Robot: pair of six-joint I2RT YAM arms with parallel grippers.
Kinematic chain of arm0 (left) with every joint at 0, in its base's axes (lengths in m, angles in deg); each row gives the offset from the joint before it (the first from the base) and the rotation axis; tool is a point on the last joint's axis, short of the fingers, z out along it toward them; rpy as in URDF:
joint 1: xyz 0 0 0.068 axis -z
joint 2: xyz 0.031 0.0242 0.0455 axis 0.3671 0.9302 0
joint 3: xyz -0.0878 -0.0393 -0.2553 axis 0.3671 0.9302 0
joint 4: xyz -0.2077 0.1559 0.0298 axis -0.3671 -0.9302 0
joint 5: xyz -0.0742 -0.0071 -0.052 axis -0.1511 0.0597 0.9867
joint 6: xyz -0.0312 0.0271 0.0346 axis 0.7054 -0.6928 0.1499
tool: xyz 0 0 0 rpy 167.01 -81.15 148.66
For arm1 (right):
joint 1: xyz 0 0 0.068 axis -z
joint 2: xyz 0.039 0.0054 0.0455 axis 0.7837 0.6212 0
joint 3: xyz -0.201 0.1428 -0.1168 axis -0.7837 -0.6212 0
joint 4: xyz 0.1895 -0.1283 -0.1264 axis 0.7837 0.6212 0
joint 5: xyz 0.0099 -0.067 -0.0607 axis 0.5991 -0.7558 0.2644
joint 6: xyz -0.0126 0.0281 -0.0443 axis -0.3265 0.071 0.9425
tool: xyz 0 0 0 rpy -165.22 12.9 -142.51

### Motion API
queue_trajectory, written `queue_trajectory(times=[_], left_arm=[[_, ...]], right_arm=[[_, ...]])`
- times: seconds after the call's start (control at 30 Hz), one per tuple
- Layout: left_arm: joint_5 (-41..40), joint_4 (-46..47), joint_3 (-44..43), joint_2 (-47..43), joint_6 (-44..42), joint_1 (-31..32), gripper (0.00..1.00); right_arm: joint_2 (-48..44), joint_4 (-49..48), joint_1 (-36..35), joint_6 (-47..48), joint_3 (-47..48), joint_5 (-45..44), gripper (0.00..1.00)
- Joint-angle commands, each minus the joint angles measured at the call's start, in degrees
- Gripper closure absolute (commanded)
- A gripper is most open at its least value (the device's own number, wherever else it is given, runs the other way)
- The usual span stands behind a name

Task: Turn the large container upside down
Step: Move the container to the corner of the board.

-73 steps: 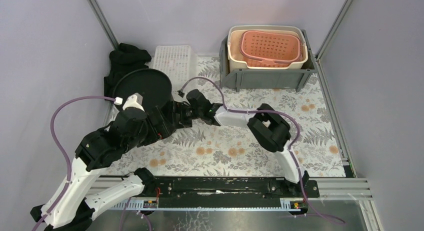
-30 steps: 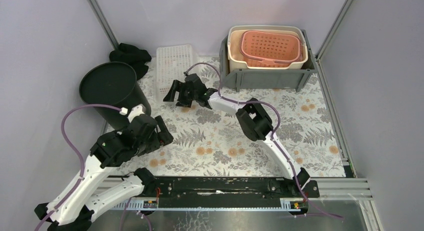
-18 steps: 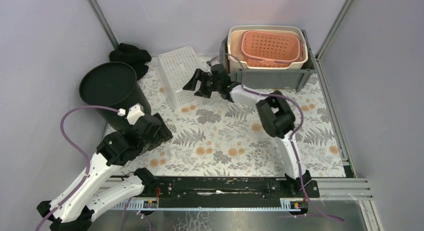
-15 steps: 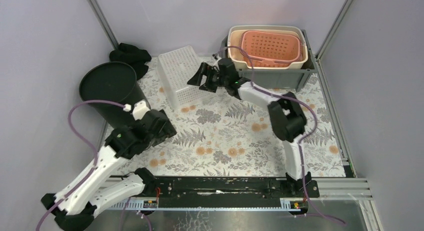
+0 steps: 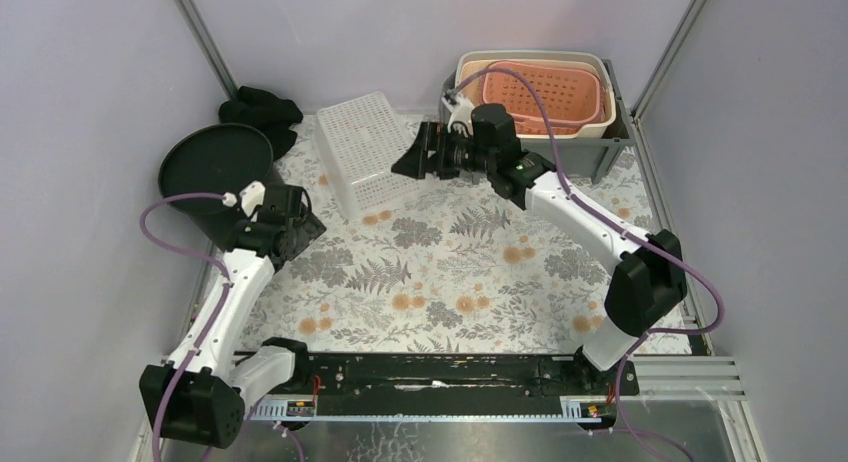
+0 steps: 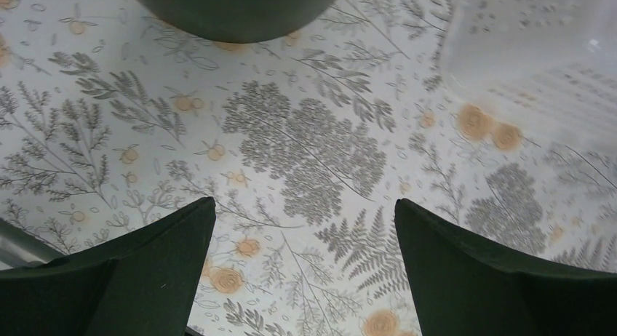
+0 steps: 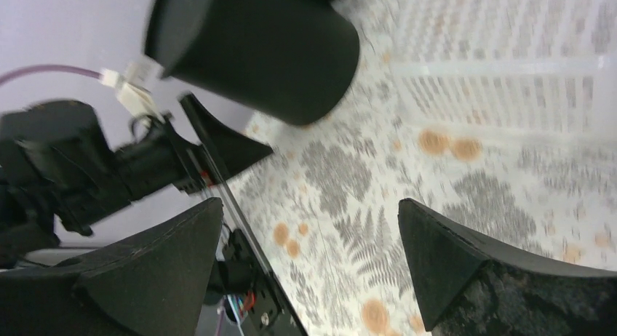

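Black container (image 5: 213,162) stays inverted; right end effector (image 5: 411,158) has shifted right.

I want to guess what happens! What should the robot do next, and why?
Probably pull both arms back. The bin looks bottom-up and stands free; the left gripper and right gripper are open and empty, so nothing seems left to turn.

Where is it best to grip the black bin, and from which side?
Probably the thin raised edge around the top of the black bin, from above on its right side. Its round body looks too wide for open jaws, and the wall stands close on its left.
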Motion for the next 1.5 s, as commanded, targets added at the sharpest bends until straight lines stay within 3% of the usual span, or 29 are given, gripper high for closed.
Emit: queue_trajectory(times=[0.0, 0.23, 0.57, 0.73, 1.0, 1.23, 1.47], left_arm=[[-0.1, 5.6, 3.5, -2.0, -1.6, -4.9, 0.00], [1.1, 10.2, 4.6, -2.0, 0.1, -13.4, 0.00], [-4.9, 18.2, 7.2, 2.4, 5.2, -18.2, 0.00], [-1.5, 26.3, 7.7, 9.5, 2.4, -21.7, 0.01], [7.1, 37.7, 5.9, 20.2, -3.6, -21.9, 0.06], [13.2, 40.2, 0.4, 27.4, -5.4, -21.9, 0.07], [20.1, 37.4, -11.0, 37.6, -8.6, -21.4, 0.08]], right_arm=[[-0.6, 3.7, 0.0, 1.9, -3.5, 2.8, 0.03], [-2.0, 3.4, 0.0, 1.8, -6.6, 3.6, 0.03], [-4.1, 5.2, 0.0, 3.8, -9.5, 3.8, 0.03], [-4.7, 6.1, 0.0, 4.7, -10.3, 3.9, 0.03], [-4.4, 6.7, 0.0, 4.8, -10.9, 3.4, 0.03], [-4.1, 7.2, 0.0, 4.6, -10.5, 2.3, 0.03], [-5.0, 10.2, 0.2, 5.6, -8.3, 0.2, 0.03]])
